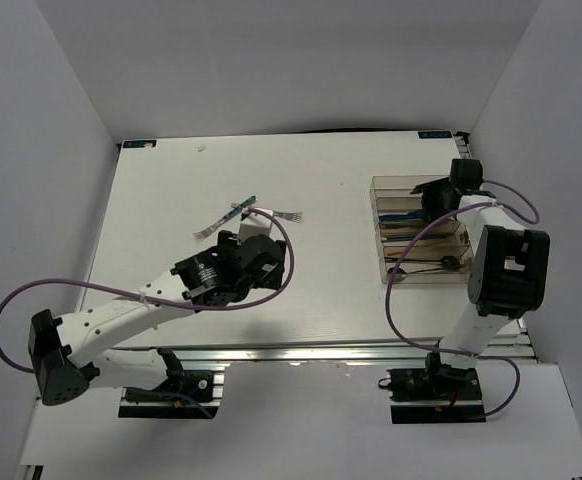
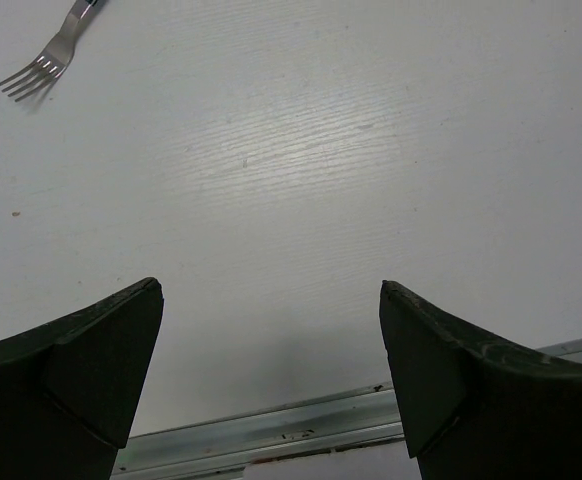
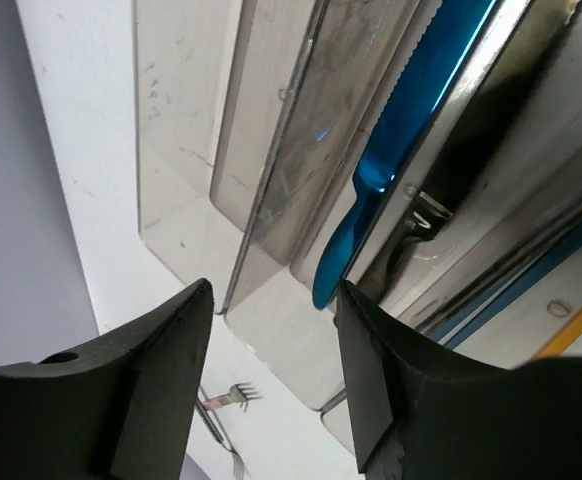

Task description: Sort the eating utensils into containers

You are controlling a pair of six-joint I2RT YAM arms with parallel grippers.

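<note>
White table (image 1: 191, 200); left hand (image 2: 271, 290), right hand (image 3: 274, 290) spread empty; tray (image 1: 396, 188) apparently half-hidden.

Found bright, even overhead light in the top view; counter (image 1: 321, 300) rendered near white, with little surface detail. Noted only soft, short shadow beneath the left arm (image 1: 131, 315). Noted broad sheen and sharp grain on the counter in the left wrist view, fork (image 2: 43, 68) slightly soft. Recorded left hand (image 2: 269, 300) fingers (image 2: 81, 380) as dark and blurred. Recorded glare streaks on tray (image 3: 271, 150) walls, a highlight on the blue knife (image 3: 406, 120), right hand (image 3: 274, 300) fingers (image 3: 141, 390) near black, unfocused.
</note>
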